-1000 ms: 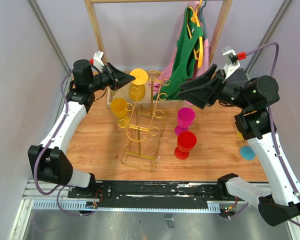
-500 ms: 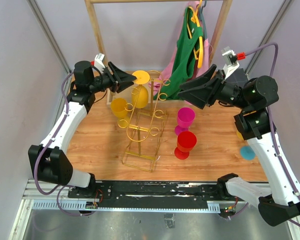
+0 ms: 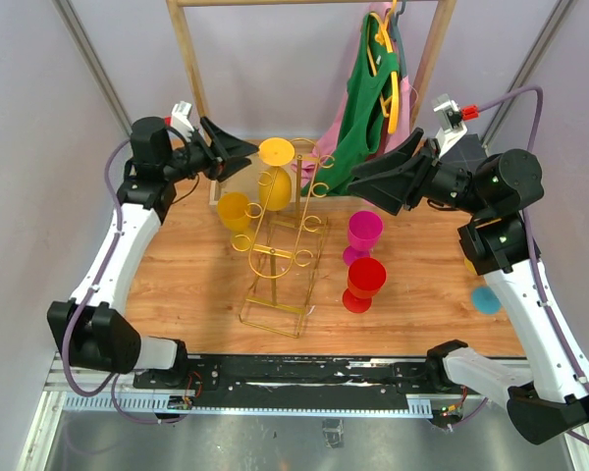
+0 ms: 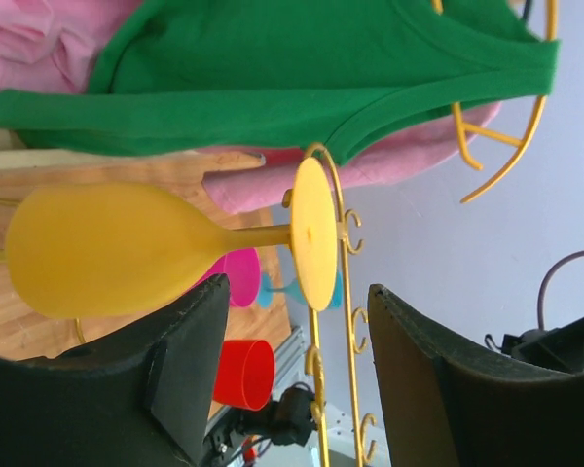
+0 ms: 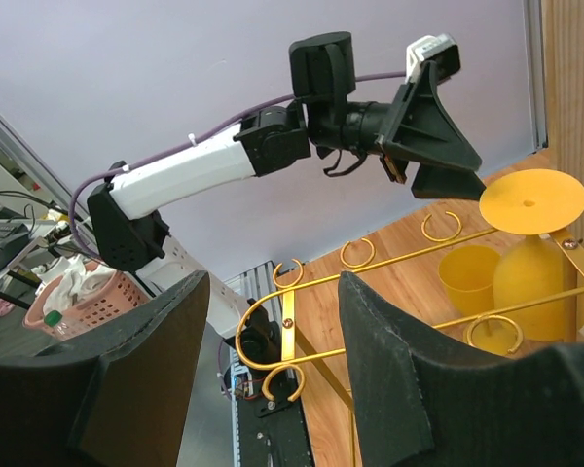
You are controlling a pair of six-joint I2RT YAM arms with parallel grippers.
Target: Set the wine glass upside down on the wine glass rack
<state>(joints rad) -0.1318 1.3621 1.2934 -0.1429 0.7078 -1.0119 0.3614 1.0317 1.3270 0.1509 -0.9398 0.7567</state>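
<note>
The yellow wine glass (image 3: 272, 186) hangs upside down on the gold rack (image 3: 280, 257), the left claw (image 3: 240, 157) sits spread and empty right by its foot, the right claw (image 3: 361, 191) spread too, so one bump from a finger could knock it off.

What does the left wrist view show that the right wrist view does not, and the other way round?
Only the left wrist view: a green shirt, a pink cloth, a red glass and a magenta glass.
Only the right wrist view: the left arm with its open left gripper, a yellow cup standing upright, a pink basket and a wooden post.
Both: the yellow glass, foot up, at the gold rack, and the wooden table.
</note>
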